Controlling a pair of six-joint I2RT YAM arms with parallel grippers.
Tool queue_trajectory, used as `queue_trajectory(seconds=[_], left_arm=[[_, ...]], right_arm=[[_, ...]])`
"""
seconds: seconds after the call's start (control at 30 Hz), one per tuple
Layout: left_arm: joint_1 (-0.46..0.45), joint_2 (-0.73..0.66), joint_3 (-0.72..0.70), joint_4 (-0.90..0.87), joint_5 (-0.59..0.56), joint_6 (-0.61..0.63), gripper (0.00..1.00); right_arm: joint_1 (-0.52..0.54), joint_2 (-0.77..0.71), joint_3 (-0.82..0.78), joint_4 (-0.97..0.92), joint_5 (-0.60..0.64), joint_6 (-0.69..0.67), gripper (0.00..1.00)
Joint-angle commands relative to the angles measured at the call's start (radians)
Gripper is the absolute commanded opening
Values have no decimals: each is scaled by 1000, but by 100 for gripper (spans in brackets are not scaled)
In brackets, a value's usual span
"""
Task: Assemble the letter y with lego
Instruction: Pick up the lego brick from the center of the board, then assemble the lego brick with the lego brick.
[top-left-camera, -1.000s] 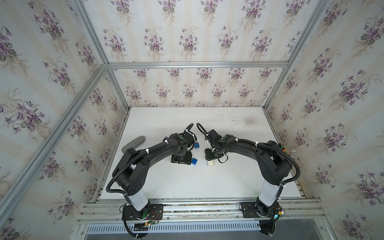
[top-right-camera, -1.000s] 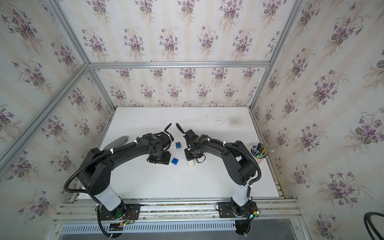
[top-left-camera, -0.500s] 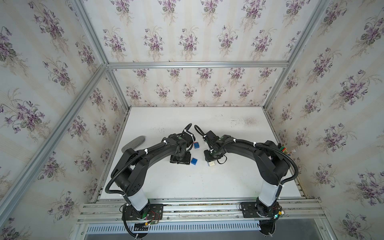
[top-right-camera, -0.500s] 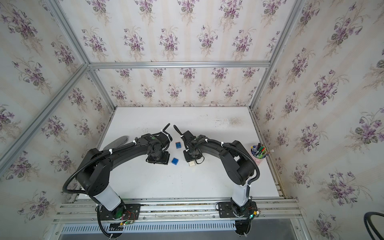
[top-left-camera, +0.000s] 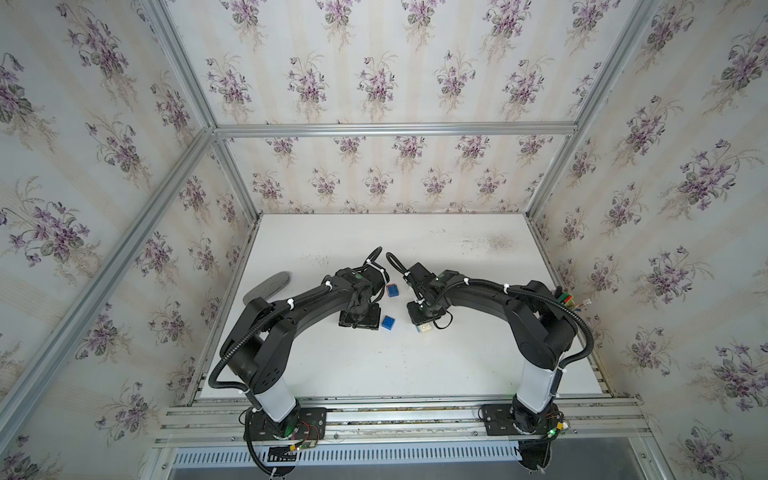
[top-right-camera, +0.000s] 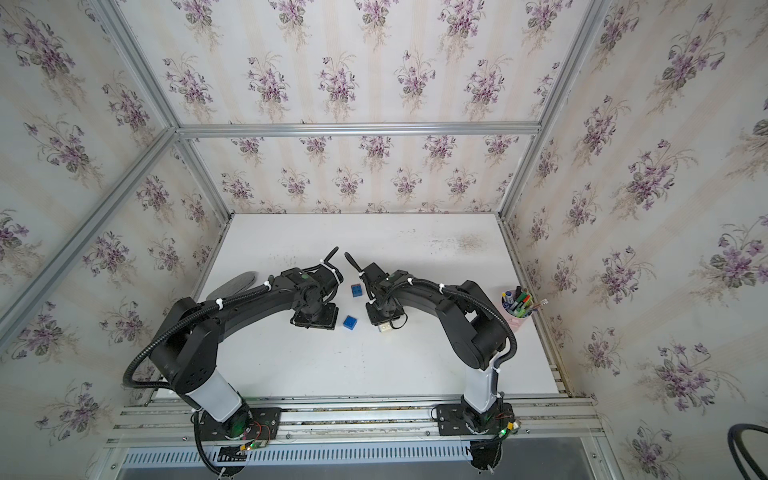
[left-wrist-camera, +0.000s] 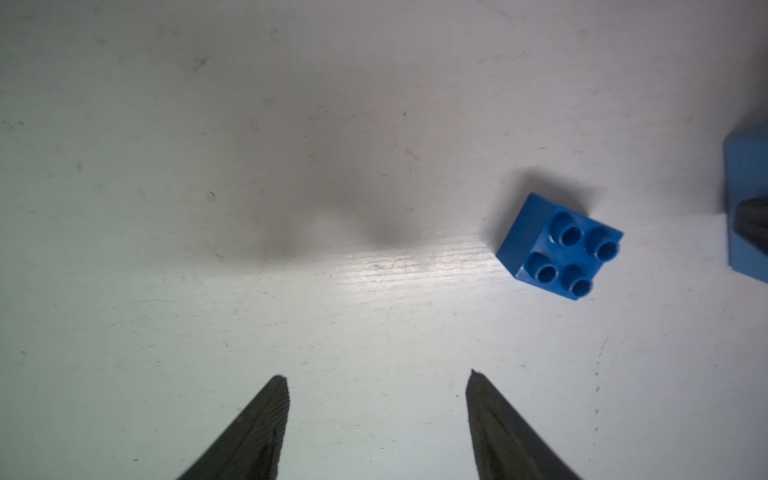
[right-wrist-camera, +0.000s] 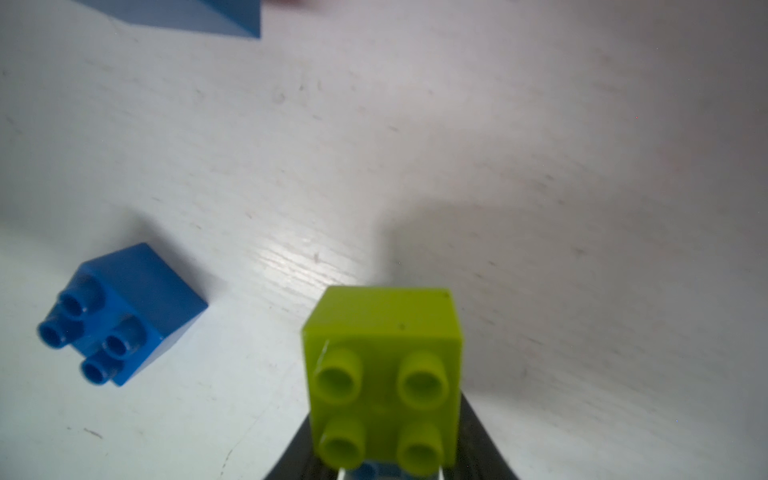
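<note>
My right gripper (right-wrist-camera: 382, 419) is shut on a joined lego stack whose lime green brick (right-wrist-camera: 382, 357) faces the wrist camera. A light blue stud and white edges show just behind the green brick. In both top views a cream-white brick (top-left-camera: 426, 328) pokes out under that gripper (top-left-camera: 423, 316). One loose dark blue brick (top-left-camera: 387, 323) (left-wrist-camera: 559, 245) (right-wrist-camera: 124, 311) lies between the arms. A blue brick with red on it (top-left-camera: 392, 289) lies farther back. My left gripper (left-wrist-camera: 377, 376) (top-left-camera: 359, 320) hangs open over bare table, left of the loose blue brick. No letter y is formed.
A pink cup of pens and markers (top-right-camera: 517, 307) stands by the right wall beside the right arm's elbow. A flat grey oval pad (top-left-camera: 268, 286) lies near the left wall. The white table (top-left-camera: 395, 365) is walled on three sides by floral panels.
The right wrist has shifted slightly to the left and its fingers have closed in on the stack. The left arm and the loose bricks have stayed put.
</note>
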Motion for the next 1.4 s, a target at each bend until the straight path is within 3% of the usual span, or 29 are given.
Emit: queue_trajectory(seconds=[0.0,0.23,0.53,0.9,1.37], left_arm=[[2,-12,-7,-2,-2,-14,70],[31,-75,-76,63,67,-28,70],[98,-212,-254,181,261,-63,71],[145,-315,-379,238,466,-65,71],[170,-369,-469,240,517,-76,71]], right_arm=[[4,-4,14,-20,9,-3,36],[13,-45,65,-29,-30,-65,33],[43,-29,156,-49,-111,-224,32],[86,43,257,-73,-102,-384,32],[146,99,291,-87,-20,-465,33]])
